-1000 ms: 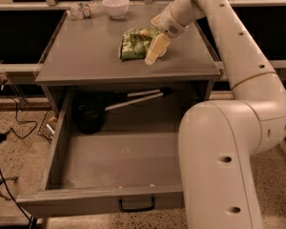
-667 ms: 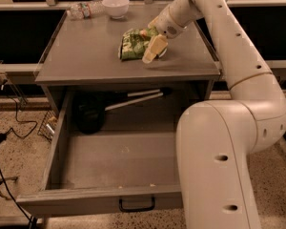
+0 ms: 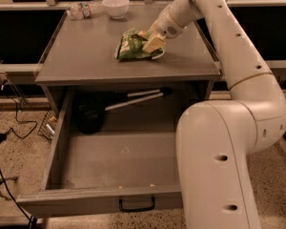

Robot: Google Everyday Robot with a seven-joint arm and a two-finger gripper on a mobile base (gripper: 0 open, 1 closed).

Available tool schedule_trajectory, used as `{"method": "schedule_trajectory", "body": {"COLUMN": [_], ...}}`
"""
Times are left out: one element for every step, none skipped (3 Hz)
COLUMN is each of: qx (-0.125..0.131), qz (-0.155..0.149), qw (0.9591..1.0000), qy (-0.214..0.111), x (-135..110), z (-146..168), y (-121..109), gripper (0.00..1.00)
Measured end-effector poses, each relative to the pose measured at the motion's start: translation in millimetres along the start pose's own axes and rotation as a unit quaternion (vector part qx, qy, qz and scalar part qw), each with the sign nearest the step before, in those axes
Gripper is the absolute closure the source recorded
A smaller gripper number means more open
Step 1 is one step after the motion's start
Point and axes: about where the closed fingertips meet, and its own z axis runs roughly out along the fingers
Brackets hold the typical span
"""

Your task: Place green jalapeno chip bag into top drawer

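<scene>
The green jalapeno chip bag lies crinkled on the grey cabinet top, right of its middle. My gripper reaches down from the upper right and rests at the bag's right end, touching it. The top drawer is pulled wide open below the cabinet top, with its small black handle at the centre of the front panel. The drawer's floor is bare at the front.
A clear plastic water bottle lies at the back left of the cabinet top, with a white bowl beside it. A black utensil with a long pale handle sits at the drawer's back. My arm's large body stands right of the drawer. Cables lie on the floor at left.
My gripper has shifted slightly left and onto the bag's right end. The bag's left end has shifted slightly left; the drawer has not visibly moved.
</scene>
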Motion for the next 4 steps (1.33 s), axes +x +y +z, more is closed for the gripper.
{"method": "schedule_trajectory", "body": {"qx": [0.0, 0.0, -0.002, 0.0], "qz": [0.0, 0.0, 0.001, 0.005], "qw": [1.0, 1.0, 1.0, 1.0], "qy": [0.0, 0.0, 0.0, -0.003], "x": [0, 0, -2, -5], "z": [0, 1, -4, -24], "y": [0, 0, 3, 13], "gripper": [0.88, 1.0, 1.0, 1.0]}}
